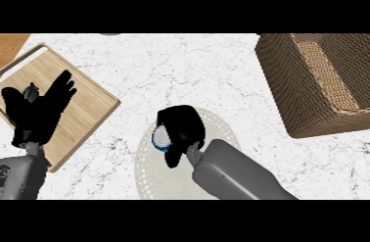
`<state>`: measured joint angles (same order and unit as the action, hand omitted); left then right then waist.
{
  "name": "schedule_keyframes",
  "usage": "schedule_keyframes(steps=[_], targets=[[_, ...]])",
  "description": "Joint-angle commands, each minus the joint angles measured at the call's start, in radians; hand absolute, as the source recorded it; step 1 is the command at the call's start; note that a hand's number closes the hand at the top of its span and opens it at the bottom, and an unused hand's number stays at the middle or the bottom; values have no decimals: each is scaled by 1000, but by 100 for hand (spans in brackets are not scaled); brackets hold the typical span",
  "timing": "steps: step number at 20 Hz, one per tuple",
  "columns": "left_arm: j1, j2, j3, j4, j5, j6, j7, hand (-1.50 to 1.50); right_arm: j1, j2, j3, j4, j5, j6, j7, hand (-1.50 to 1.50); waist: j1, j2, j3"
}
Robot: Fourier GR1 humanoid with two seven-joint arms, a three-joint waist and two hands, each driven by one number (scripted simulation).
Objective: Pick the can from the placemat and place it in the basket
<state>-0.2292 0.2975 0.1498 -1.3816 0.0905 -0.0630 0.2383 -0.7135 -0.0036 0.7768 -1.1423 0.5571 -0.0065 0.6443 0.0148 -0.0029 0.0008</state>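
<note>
The can (160,138) is over the left part of the round pale placemat (220,126), and only its white side with a blue rim shows. The right hand (182,127) covers the rest of it; its fingers (177,116) are curled round the can from above. I cannot tell if the can stands on the placemat or is a little lifted. The placemat lies on the white marble desk (180,64). The woven basket (278,79) stands at the far right, well apart from the can. At the left side, the left hand (36,113) rests over a wooden board (86,106), its fingers straight and a little spread. A small dark green thing (31,92) shows just beside these fingers; what it is I cannot tell.
</note>
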Motion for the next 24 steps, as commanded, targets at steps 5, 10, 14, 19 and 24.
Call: schedule_keyframes(steps=[5, 10, 14, 19, 24], targets=[[4, -15, -10, -10, -5, 8, -9, 0, -135, -54, -359, 257, 34, -263, 373, 150, 3, 35, -4], [-29, -27, -42, -29, -10, -7, -8, 0, -288, -39, -488, 392, 86, -438, 551, 150, 76, 46, -3], [-60, -40, -55, -10, -25, 6, -7, 0, -410, -64, -546, 414, 178, -628, 511, 150, 84, 51, -4], [-65, -45, -67, 8, -27, -7, -13, 0, -555, -111, -567, 527, 330, -749, 514, 150, 119, 54, -9], [-76, -54, -77, 1, -30, -4, -5, 0, -659, -150, -614, 667, 438, -804, 591, 150, 127, 50, -9]])
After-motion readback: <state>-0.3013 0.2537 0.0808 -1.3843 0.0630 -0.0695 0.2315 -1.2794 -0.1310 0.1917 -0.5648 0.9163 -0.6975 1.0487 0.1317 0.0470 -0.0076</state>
